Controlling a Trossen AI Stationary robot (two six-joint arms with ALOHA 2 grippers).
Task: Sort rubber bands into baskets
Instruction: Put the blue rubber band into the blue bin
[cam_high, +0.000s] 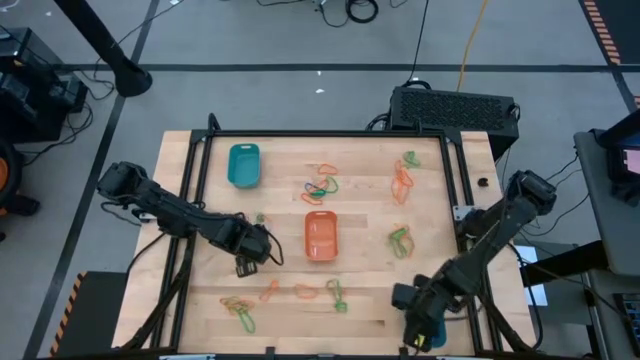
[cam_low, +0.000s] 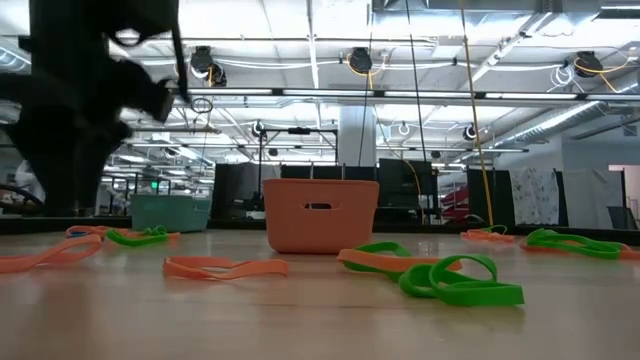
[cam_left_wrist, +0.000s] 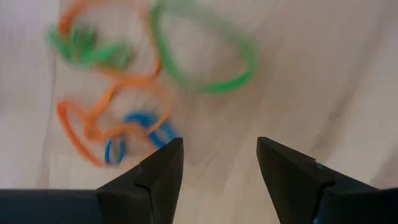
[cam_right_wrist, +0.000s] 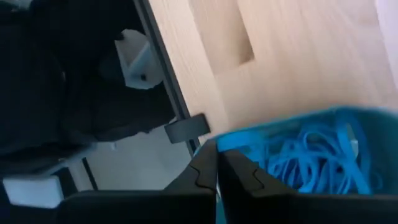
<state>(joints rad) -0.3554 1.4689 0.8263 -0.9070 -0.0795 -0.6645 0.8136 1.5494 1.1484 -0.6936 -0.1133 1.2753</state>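
Two claws: left claw (cam_left_wrist: 217, 163) agape, right claw (cam_right_wrist: 217, 167) closed.

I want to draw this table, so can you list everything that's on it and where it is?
teal basket: one, teal, far left of the table.
orange basket: one, orange, table middle.
blue-band basket: one, teal, full of blue bands, at the near right corner by the right tool.
rubber bands: many, orange, green and a few blue, in loose clumps: far middle, far right, right of the orange basket, near edge, near left.
table: one, pale wood.
left tool: open, empty, over the table left of the orange basket.
right tool: shut, at the blue-band basket.
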